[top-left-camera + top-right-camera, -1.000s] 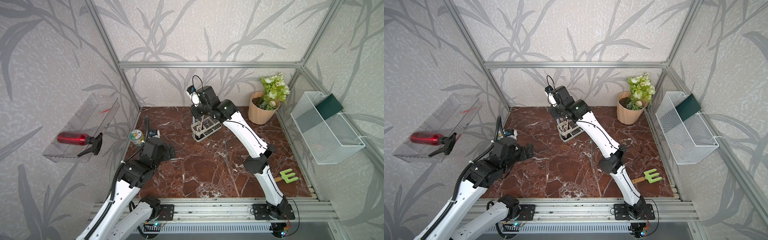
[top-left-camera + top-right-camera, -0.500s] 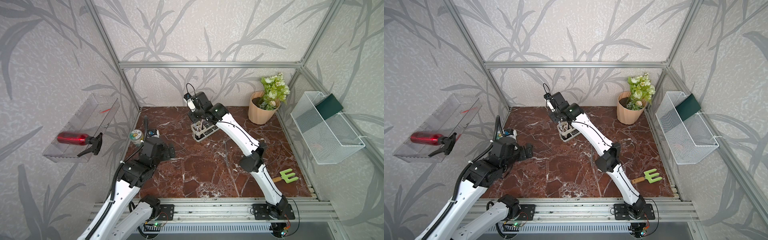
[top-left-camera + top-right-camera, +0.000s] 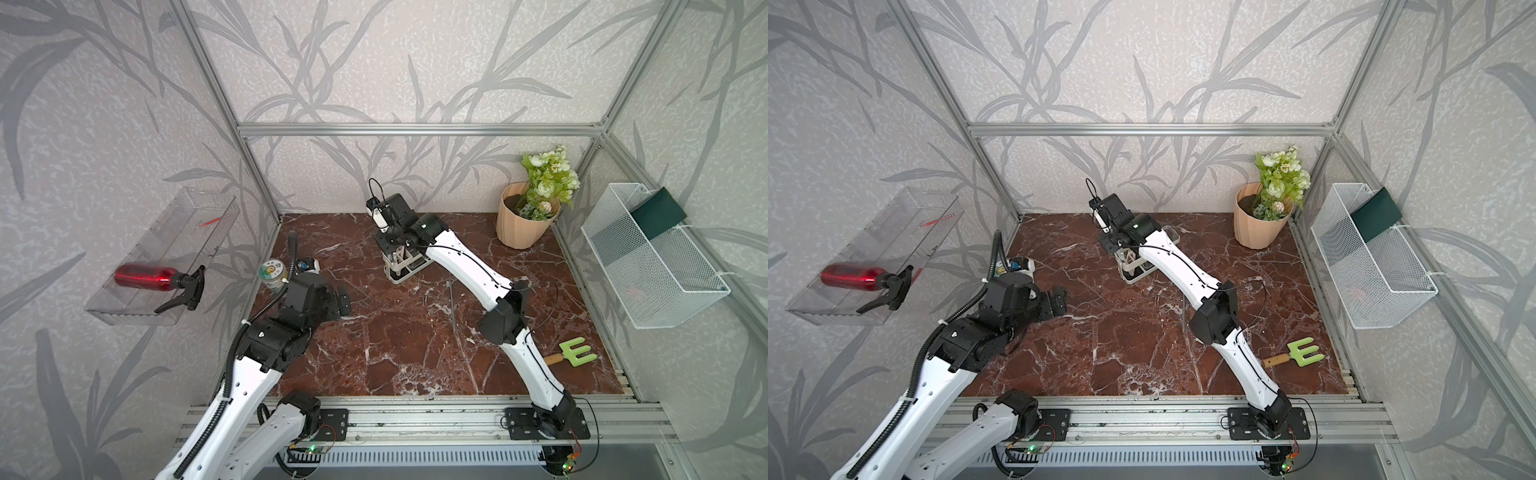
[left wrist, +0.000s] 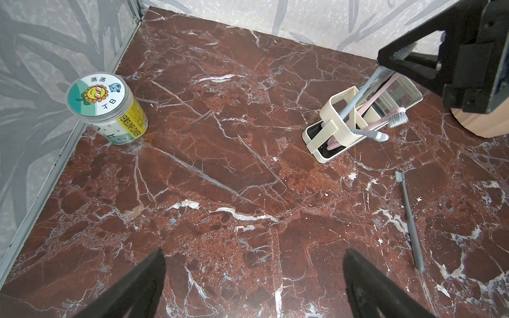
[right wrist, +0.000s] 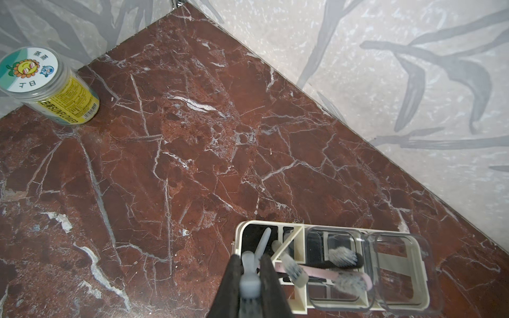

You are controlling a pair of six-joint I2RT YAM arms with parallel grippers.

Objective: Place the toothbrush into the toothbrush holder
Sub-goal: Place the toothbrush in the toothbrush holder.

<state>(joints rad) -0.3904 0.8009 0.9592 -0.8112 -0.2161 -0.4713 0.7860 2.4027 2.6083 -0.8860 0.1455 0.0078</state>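
Status:
- The right gripper (image 5: 250, 260) is clenched on the blue-grey toothbrush (image 4: 360, 93). It is gripped near the head end and pinched between the 2 fingers (image 5: 234, 283).
- The toothbrush is held tilted, handle end down. Its lower part is set inside the open end compartment of the toothbrush holder (image 4: 330, 108), the one without a clear cup. Whether the tip is touching the tray floor cannot be told.
- The toothbrush holder is stood toward the back of the marble table (image 3: 395, 353), directly under the right wrist in both top views.
- Other brushes are leaned in the holder, among them 1 pink toothbrush (image 5: 325, 272) and 1 black toothbrush (image 5: 355, 260), heads up and tilted across the clear cups.
- 1 loose grey toothbrush (image 4: 410, 220) is laid flat on the table, near the holder but apart from it.
- The left gripper (image 4: 253, 252) is fully released, with nothing between its fingers. It is hung over bare marble on the left side, well apart from the holder.
- A jar (image 4: 102, 107) with a sunflower lid is stood upright by the left wall.
- A flower pot (image 3: 521, 224) is placed in the back right corner, and a green garden fork (image 3: 575, 353) is laid at the front right.
- A mesh basket (image 3: 665, 270) is hung on the right wall. A red spray bottle (image 3: 145, 277) is laid on a clear shelf (image 3: 178, 232) on the left wall.
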